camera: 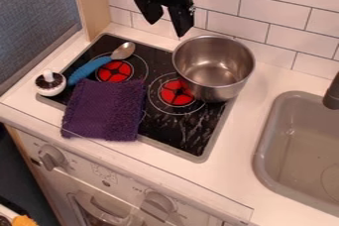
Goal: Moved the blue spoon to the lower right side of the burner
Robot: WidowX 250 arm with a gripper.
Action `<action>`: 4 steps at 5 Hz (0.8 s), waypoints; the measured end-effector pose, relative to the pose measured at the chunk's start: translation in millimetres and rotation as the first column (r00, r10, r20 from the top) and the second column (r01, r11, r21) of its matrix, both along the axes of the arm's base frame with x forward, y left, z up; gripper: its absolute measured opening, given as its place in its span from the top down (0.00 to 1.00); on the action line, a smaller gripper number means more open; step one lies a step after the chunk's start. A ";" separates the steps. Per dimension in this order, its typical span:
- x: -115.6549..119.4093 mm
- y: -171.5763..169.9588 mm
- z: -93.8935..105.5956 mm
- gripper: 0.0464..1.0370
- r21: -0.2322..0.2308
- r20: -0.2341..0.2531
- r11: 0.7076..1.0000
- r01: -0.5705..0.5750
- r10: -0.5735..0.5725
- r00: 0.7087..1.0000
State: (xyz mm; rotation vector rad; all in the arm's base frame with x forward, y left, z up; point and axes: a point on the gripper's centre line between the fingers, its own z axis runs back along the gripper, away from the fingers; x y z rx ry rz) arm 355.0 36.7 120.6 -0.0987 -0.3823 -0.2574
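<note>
While the blue spoon (99, 63) lies flat, the pincer (167, 27) hangs wide

As the camera view shows, the pincer is at the top of the frame, the spoon at upper left by the left burner (114, 71). Best line up both tips with the blue handle (87, 70), squeeze softly, then lift straight up so the purple cloth (104, 111) won't drag.
</note>
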 end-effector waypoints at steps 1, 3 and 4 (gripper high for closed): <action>-0.7 -0.3 -10.1 0.04 -0.007 -0.033 1.000 0.003 -0.003 0.999; -14.5 29.0 -16.0 0.04 -0.016 -0.059 0.997 -0.082 0.081 0.995; -20.1 47.8 -10.0 0.04 -0.002 -0.045 0.993 -0.115 0.115 0.992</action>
